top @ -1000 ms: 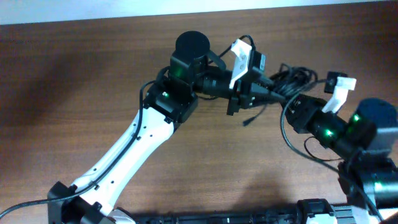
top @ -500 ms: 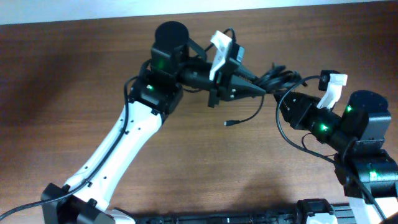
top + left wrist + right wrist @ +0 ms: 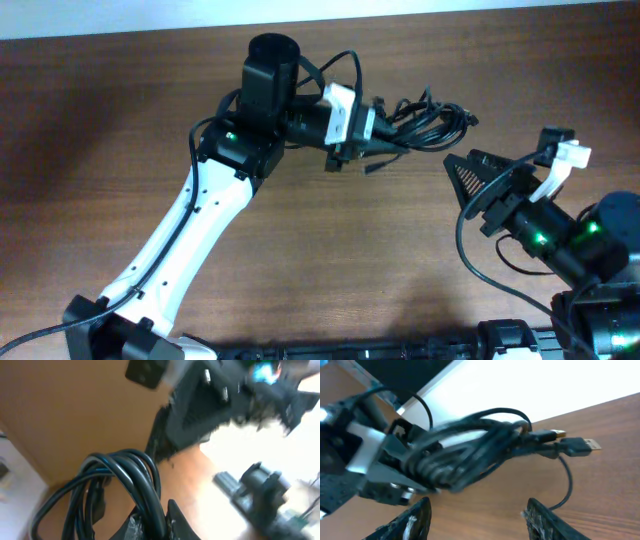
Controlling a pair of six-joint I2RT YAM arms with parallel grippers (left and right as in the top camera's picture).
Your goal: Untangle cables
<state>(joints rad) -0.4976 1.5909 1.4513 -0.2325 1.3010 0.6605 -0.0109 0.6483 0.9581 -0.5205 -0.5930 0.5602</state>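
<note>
Cables [image 3: 430, 115] bunched at the far middle of my table [image 3: 100, 130], left gripper [image 3: 385, 143] pinching the bundle's left end, right gripper [image 3: 478, 190] spread wide at near right, apart from the cords, plug ends [image 3: 582, 446] trailing right.

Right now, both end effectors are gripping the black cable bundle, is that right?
Not quite. Only the left end effector is gripping the cables. The right end effector is open and apart from them, as the overhead view shows.
</note>
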